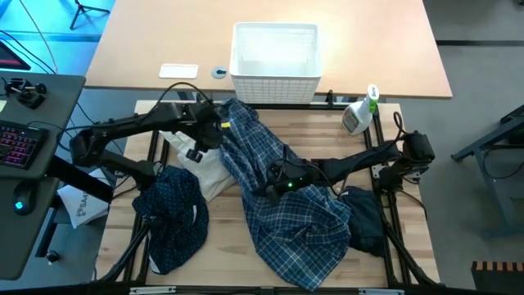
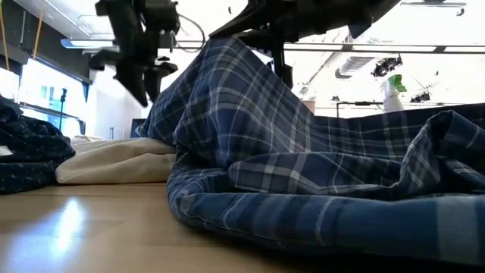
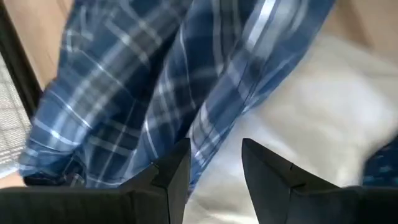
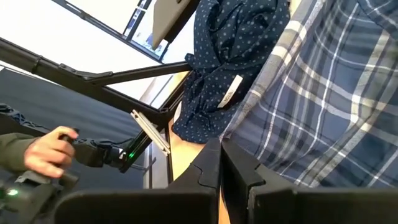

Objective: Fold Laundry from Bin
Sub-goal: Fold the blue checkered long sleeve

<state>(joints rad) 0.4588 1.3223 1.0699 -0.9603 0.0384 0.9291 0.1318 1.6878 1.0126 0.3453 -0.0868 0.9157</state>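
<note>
Four garments lie on my wooden table (image 1: 409, 246). One plaid shirt (image 1: 286, 217) sprawls across the middle, running from just below the bin (image 1: 274, 61) down to the near edge. One dotted shirt (image 1: 172, 217) sits bunched at my left. One plain dark piece (image 1: 364, 217) lies at my right, partly tucked under the plaid. The single white bin stands on the far table, just past the plaid's top end.

My left gripper (image 1: 196, 147) hovers beside the plaid's upper part, fingers (image 3: 174, 171) apart and holding nothing. My right gripper (image 1: 278, 182) sits mid-shirt with its fingers pressed together; the plaid hides their tips, so I cannot tell whether cloth is pinched.

One cream garment (image 1: 205, 172) is partly covered by the shirts. One spray bottle (image 1: 360, 115) stands beyond. A person's hand (image 4: 46, 149) shows off to the side.
</note>
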